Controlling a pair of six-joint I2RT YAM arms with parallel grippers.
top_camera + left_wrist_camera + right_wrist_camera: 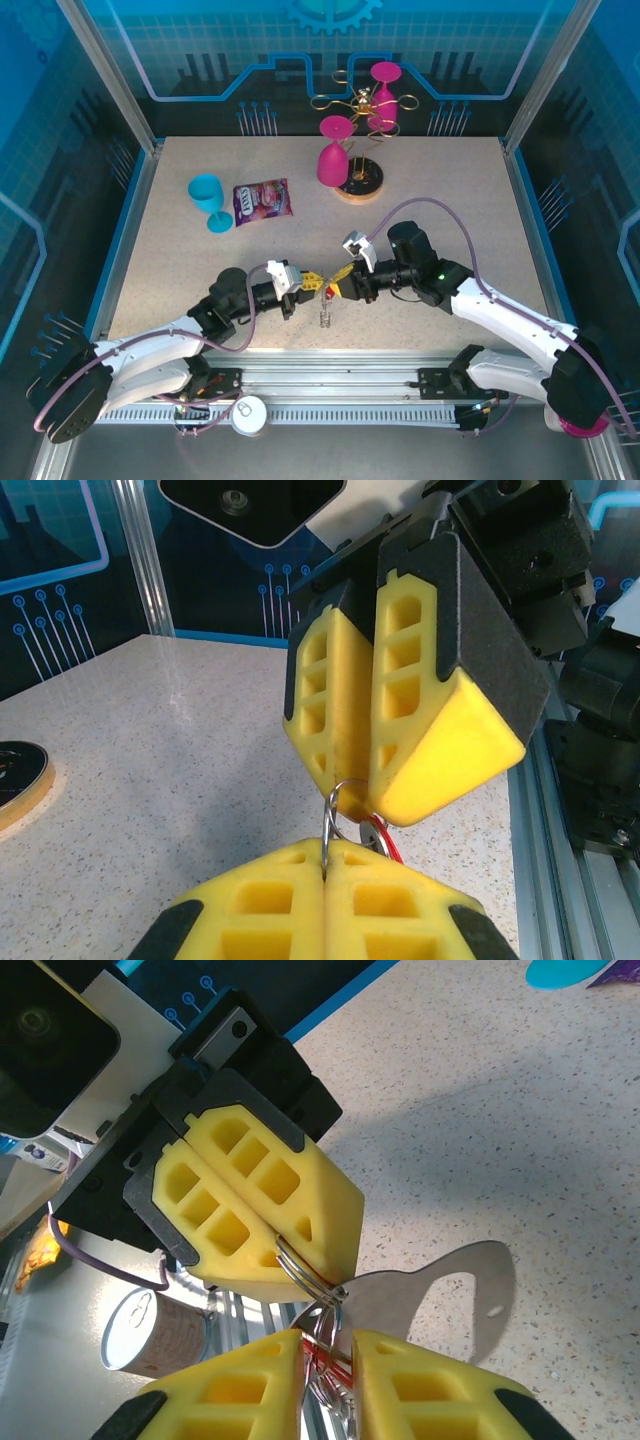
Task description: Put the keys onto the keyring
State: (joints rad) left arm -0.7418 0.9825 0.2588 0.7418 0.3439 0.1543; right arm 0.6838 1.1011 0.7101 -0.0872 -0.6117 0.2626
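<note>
— Left claw [326, 858] is squeezing fully shut on one of the thin wire rings [328, 822], coming in from 9 o'clock. Right claw [366, 796] is meeting it nose to nose from 3 o'clock and, from where I'm standing, is still closing around the tiny red key [320, 1358].

— Nice. And where's the keyring [430, 1295] itself hanging out?

— It's dangling in the air between the two of them, over the table's [180, 260] near edge at about 6 o'clock. On the right wrist cam the flat grey plate is poking out toward 3 o'clock from the pinch point, looking clear of the tabletop.

— How's that lot going to be handling, you reckon?

— I'm guessing featherlight but fiddly. That wire is looking springy and slick, so it's probably trying to twist out of the grip. The grey plate is looking stiff, so I'd be grabbing that for a steadier hold if things are swinging. For the key, I'd be gripping the edge of the red head, since the blade is looking too small and smooth to hang on to.
</note>
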